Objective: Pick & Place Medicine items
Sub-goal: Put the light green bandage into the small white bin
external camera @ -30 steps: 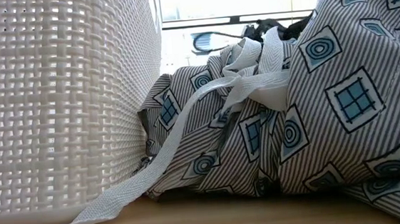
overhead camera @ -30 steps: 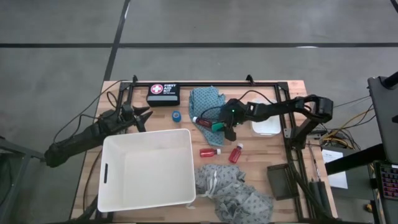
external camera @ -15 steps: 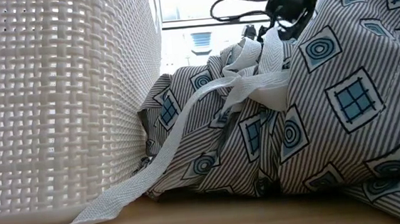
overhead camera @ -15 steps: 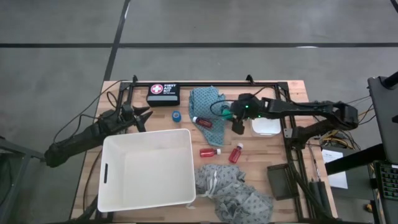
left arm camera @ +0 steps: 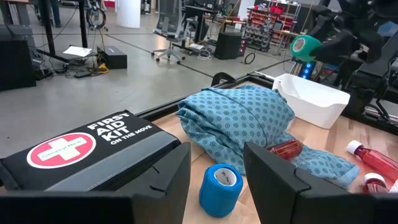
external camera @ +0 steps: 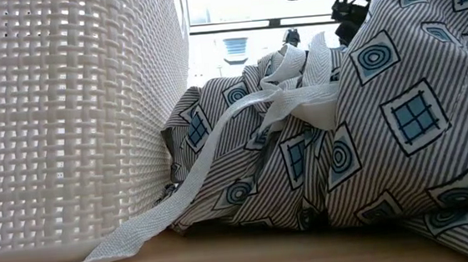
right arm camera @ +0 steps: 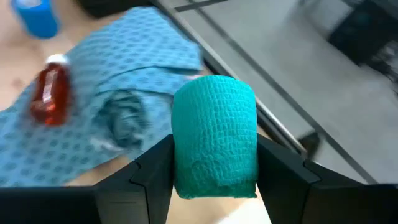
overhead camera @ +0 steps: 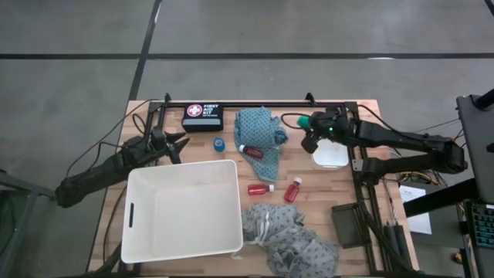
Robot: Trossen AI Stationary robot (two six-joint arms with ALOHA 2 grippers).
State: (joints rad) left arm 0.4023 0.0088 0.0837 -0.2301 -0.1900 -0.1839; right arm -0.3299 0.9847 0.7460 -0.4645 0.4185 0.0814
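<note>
My right gripper (overhead camera: 310, 139) is shut on the teal-green roll (right arm camera: 214, 137), raised above the table between the teal cloth (overhead camera: 258, 133) and a small white tray (overhead camera: 330, 157). From the left wrist the roll (left arm camera: 305, 48) shows high in the air. One red bottle (overhead camera: 245, 148) lies on the teal cloth, and two more (overhead camera: 260, 188) (overhead camera: 292, 190) lie on the bare wood. The blue roll (overhead camera: 219, 144) stands on end on the table. My left gripper (overhead camera: 176, 145) waits open at the left, just short of the blue roll (left arm camera: 221, 186). My right gripper pinches the teal-green roll by its curved side wall (right arm camera: 180, 143) between the two fingers (right arm camera: 152, 171), one on each side. The roll is lifted clear of the table and lies on its side between the fingers.
A large white basket (overhead camera: 183, 208) fills the near left of the table. A crumpled patterned cloth with white ties (overhead camera: 289, 235) lies to its right. The first aid kit (overhead camera: 203, 116) sits at the far edge, and a dark flat object (overhead camera: 345, 224) lies near the right rail.
My right gripper has carried the teal-green roll up off the teal cloth and toward the table's right and far edge, ending beside the small white tray. The arm has drawn back toward the right side. The bottles, blue roll and left arm stayed put.
</note>
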